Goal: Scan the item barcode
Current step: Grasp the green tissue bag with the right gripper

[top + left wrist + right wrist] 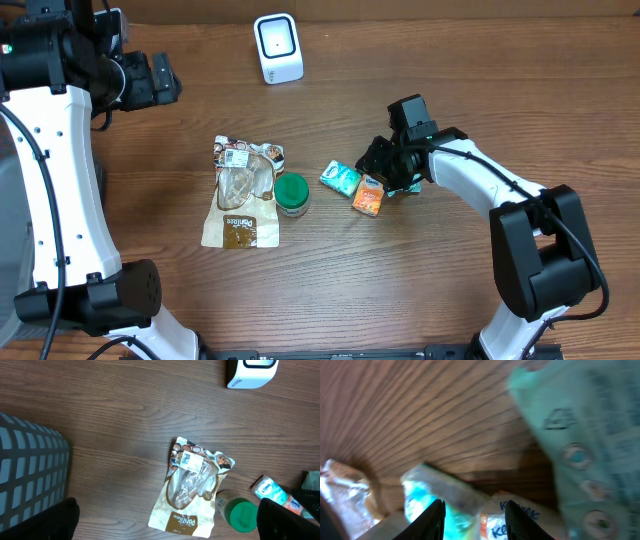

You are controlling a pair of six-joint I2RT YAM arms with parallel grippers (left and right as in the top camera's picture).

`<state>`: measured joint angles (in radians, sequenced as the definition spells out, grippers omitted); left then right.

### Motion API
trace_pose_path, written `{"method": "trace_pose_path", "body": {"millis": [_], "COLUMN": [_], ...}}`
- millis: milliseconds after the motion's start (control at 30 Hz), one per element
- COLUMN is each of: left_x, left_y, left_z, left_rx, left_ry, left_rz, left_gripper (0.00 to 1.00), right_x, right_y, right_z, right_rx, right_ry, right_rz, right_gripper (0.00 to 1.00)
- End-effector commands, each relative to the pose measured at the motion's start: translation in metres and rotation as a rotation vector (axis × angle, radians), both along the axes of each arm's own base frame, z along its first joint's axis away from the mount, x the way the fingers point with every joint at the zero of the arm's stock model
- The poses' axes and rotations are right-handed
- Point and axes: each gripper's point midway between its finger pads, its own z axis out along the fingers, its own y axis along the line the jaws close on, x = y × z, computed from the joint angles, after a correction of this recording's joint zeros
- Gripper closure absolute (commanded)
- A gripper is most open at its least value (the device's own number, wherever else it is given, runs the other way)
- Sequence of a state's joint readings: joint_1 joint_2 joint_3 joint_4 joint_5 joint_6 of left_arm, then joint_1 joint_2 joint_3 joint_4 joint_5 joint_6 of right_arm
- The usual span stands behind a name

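Right gripper (474,520) is hovering near the pale green packet (368,196), likely to carry it to the scanner (278,47); I cannot tell whether its jaws are gripping. Left gripper (165,82) is hanging aside, jaws wide and empty.

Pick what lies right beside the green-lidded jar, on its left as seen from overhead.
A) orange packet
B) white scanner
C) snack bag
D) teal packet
C: the snack bag lies along the left side of the green-lidded jar.
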<state>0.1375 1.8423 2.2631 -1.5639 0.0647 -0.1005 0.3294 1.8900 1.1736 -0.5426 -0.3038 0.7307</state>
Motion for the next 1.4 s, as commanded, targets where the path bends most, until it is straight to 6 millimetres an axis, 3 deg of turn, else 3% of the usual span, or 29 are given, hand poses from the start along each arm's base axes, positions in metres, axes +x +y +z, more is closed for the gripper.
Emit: {"method": "trace_pose_path", "body": {"millis": [0,433,733,867,1033,1200,1367], "left_x": [0.001,0.001,0.001,0.001,0.001,0.001,0.001], "left_y": [-0.001,-0.001,-0.001,-0.001,-0.001,-0.001,-0.001], "left_z": [-0.002,-0.002,-0.002,-0.002,-0.002,-0.002,-0.002], "left_rx": [-0.002,-0.002,-0.002,-0.002,-0.002,-0.002,-0.002], "left_ry": [0.005,0.005,0.005,0.005,0.005,0.005,0.006], "left_rz": [-0.014,-0.013,-0.014,-0.014,-0.014,-0.013,-0.014], "left_gripper": [0.01,0.01,0.0,0.0,0.01,0.0,0.01], "right_x": [0.012,-0.005,-0.013,-0.011,-0.004,0.005,0.028], "right_y": [-0.011,-0.046,-0.099,-0.114,-0.119,-0.15,-0.182], "right_z": [0.003,-0.006,-0.013,-0.01,0.017,0.058,0.075], "right_rx": [-0.043,-0.092,-0.155,-0.145,-0.07,-0.045,-0.042], "right_ry": [-0.022,0.058,0.142,0.133,0.104,0.104,-0.048], "right_rz": [-0.054,-0.004,-0.089,-0.068,0.008,-0.07,-0.031], "right_gripper": [0.62,0.56,0.56,0.56,0.56,0.55,0.41]}}
